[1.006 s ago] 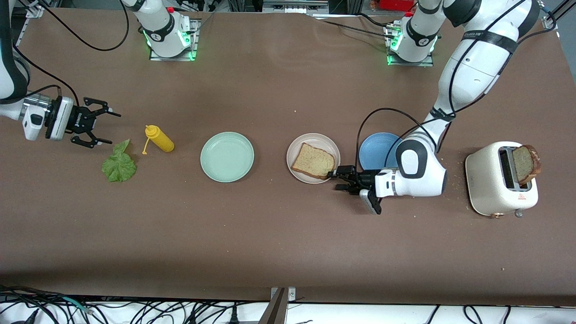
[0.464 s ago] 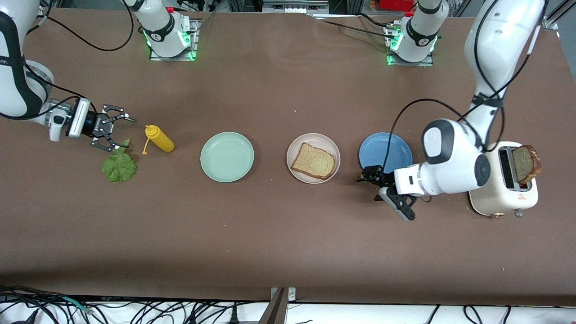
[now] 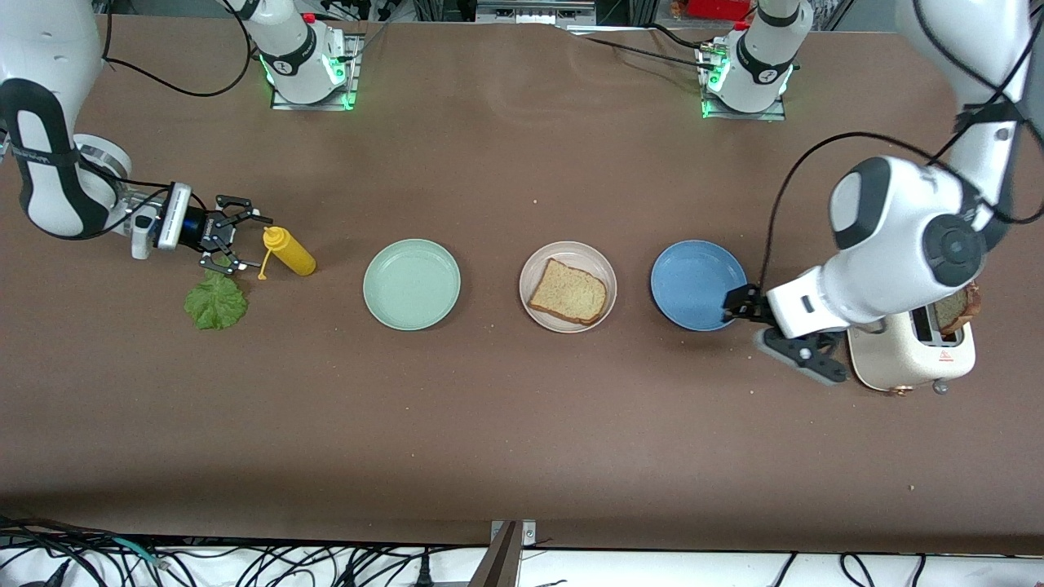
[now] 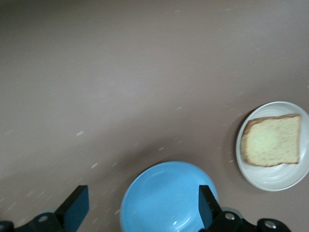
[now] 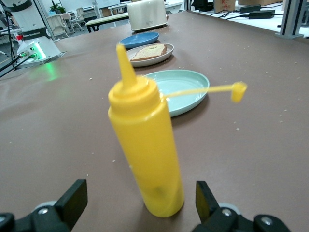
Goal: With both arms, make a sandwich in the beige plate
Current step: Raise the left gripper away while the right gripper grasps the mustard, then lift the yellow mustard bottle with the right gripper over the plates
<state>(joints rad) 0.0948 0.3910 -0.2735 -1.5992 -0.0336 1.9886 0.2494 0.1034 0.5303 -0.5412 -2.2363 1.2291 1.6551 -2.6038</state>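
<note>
The beige plate (image 3: pixel 589 261) sits mid-table with one brown bread slice (image 3: pixel 568 291) lying on it; the left wrist view shows the same plate (image 4: pixel 270 180) and slice (image 4: pixel 270 140). A second slice (image 3: pixel 953 310) stands in the white toaster (image 3: pixel 905 350), mostly hidden by the left arm. The green lettuce leaf (image 3: pixel 215 302) lies on the table toward the right arm's end. My left gripper (image 3: pixel 736 306) (image 4: pixel 142 208) is open and empty over the blue plate's edge on the toaster side. My right gripper (image 3: pixel 243 241) (image 5: pixel 137 200) is open and empty, facing the yellow bottle beside the lettuce.
A yellow squeeze bottle (image 3: pixel 289 252) (image 5: pixel 145 145) with its cap dangling stands between the lettuce and the mint-green plate (image 3: pixel 412 284) (image 5: pixel 188 89). The blue plate (image 3: pixel 693 281) (image 4: pixel 164 198) lies between the beige plate and the toaster.
My left gripper drew back from the beige plate toward the toaster, leaving the slice on the plate. My right gripper moved in toward the yellow bottle and the lettuce.
</note>
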